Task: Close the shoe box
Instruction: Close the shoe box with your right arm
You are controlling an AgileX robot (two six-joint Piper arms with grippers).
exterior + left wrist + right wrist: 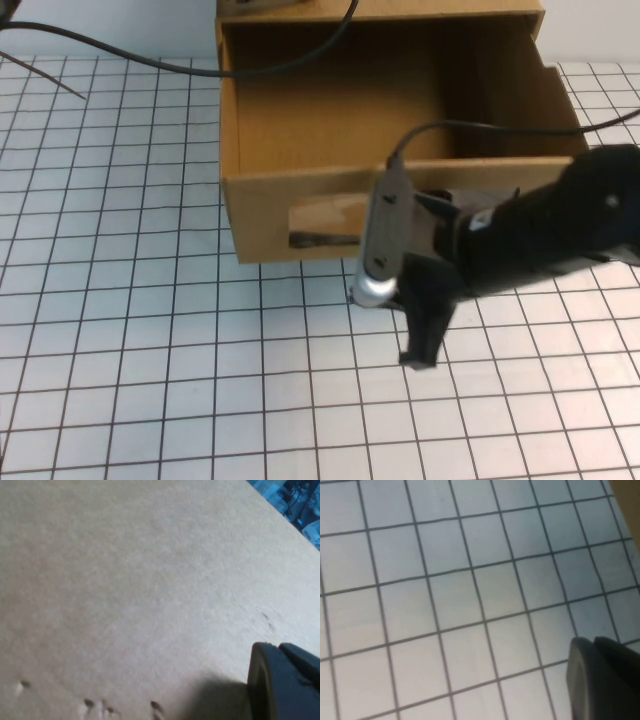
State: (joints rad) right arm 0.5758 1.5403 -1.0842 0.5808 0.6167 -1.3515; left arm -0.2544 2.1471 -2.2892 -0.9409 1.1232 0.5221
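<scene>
The shoe box [270, 215] is a brown cardboard drawer pulled out toward me, its inside bare. Its front panel has a clear window [325, 225]; the white tab is hidden behind my right arm. My right gripper [422, 345] hangs just in front of the front panel's right half, fingers together and pointing down at the mat, holding nothing. In the right wrist view the right gripper [592, 652] is over the grid mat. My left gripper [276, 652] is out of the high view; its wrist view shows it shut, close against plain cardboard [140, 580].
The box's outer sleeve [380, 10] stands at the back edge. A black cable [150, 60] runs across the back left and over the drawer. A white grid mat [150, 380] covers the table in front and at the left.
</scene>
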